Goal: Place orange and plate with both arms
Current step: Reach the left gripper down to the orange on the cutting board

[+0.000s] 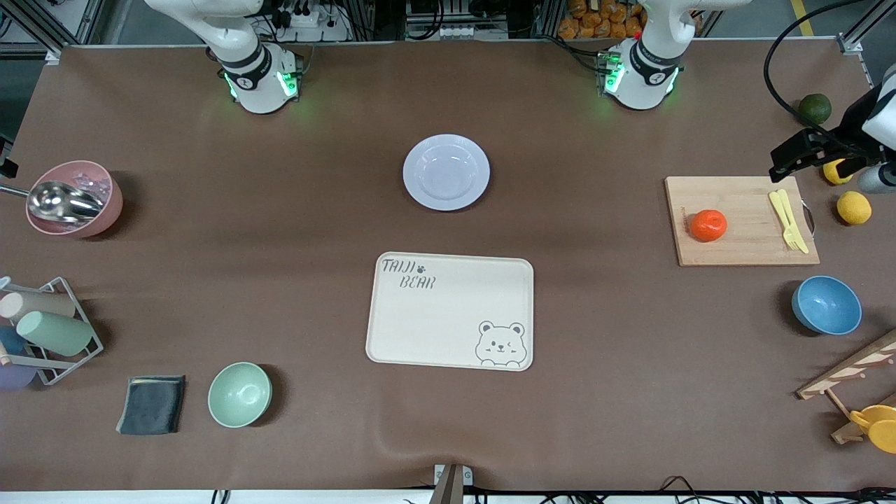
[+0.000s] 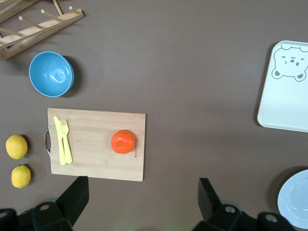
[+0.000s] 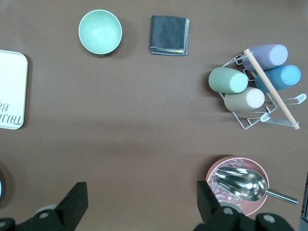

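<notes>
The orange (image 1: 708, 225) lies on a wooden cutting board (image 1: 742, 248) toward the left arm's end of the table; it also shows in the left wrist view (image 2: 122, 142). The pale lavender plate (image 1: 446, 172) sits mid-table between the two bases, farther from the front camera than the cream bear tray (image 1: 450, 310); its rim shows in the left wrist view (image 2: 296, 199). My left gripper (image 2: 142, 202) is open and empty, high over bare table beside the board. My right gripper (image 3: 139, 204) is open and empty, high over bare table near the pink bowl. My left hand shows in the front view.
Yellow cutlery (image 1: 787, 218) lies on the board. Two lemons (image 1: 854, 207), a dark green fruit (image 1: 815, 108), a blue bowl (image 1: 827, 305) and a wooden rack (image 1: 847, 378) are nearby. A mint bowl (image 1: 239, 394), grey cloth (image 1: 152, 404), cup rack (image 1: 49, 332) and pink bowl with scoop (image 1: 73, 198) stand at the right arm's end.
</notes>
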You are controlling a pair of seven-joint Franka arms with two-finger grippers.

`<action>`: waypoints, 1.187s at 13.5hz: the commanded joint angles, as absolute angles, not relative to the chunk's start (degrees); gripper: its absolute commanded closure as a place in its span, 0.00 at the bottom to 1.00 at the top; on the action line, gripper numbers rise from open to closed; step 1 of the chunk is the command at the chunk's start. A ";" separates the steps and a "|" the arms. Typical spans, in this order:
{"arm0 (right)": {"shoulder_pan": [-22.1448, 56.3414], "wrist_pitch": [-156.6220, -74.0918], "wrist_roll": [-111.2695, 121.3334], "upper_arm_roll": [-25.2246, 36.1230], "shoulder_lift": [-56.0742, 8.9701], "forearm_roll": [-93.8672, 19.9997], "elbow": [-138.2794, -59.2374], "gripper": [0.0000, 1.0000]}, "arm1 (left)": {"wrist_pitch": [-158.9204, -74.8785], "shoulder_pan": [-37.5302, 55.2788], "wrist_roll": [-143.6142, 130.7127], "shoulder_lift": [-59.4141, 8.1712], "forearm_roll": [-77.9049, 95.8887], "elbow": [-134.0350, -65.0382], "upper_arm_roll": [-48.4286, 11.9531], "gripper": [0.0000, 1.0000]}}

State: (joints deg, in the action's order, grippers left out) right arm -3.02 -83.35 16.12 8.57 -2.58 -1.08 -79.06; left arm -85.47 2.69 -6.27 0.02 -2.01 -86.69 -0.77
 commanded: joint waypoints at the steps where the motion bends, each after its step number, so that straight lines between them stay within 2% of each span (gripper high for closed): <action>1: -3.69 -83.50 15.29 7.82 -2.37 -1.14 -79.10 0.00 | -84.11 2.55 -6.33 -0.09 -2.90 -85.25 -0.97 0.00; 6: -3.69 -83.50 15.29 7.82 -2.37 -1.14 -79.19 0.00 | -85.51 1.15 -5.45 -1.66 -3.34 -87.61 -0.88 0.00; 16: -3.34 -83.67 16.17 7.73 -2.46 -0.53 -79.36 0.00 | -113.44 -5.80 -5.27 -0.97 -3.43 -119.23 -0.88 0.00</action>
State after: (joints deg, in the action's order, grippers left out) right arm -3.01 -83.40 16.16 8.47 -2.63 -1.08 -79.08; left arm -108.38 -5.07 -5.64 -3.01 -2.09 -112.46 -0.42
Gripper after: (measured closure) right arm 0.000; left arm 0.000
